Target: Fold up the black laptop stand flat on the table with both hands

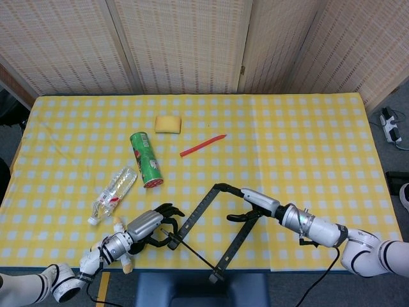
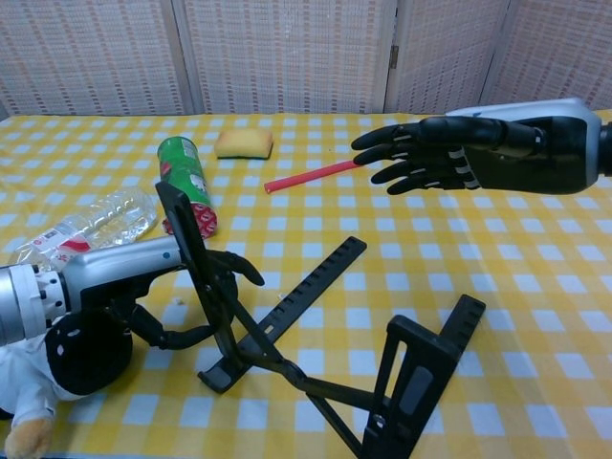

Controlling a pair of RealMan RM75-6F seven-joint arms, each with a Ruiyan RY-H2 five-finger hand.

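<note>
The black laptop stand (image 1: 203, 216) stands unfolded near the table's front edge, with its notched rails on the cloth and its struts raised (image 2: 287, 320). My left hand (image 1: 148, 227) is at the stand's left side. Its fingers (image 2: 232, 269) curl around the upright left strut and the thumb sits below it. My right hand (image 1: 257, 202) hovers over the stand's right side with nothing in it. Its fingers (image 2: 406, 158) are stretched out flat and point left, well above the rails in the chest view.
A green chips can (image 1: 146, 158) lies left of centre, with a clear plastic bottle (image 1: 114, 194) nearer my left arm. A yellow sponge (image 1: 168, 123) and a red stick (image 1: 203, 145) lie farther back. A small plush toy (image 2: 24, 435) sits under my left wrist.
</note>
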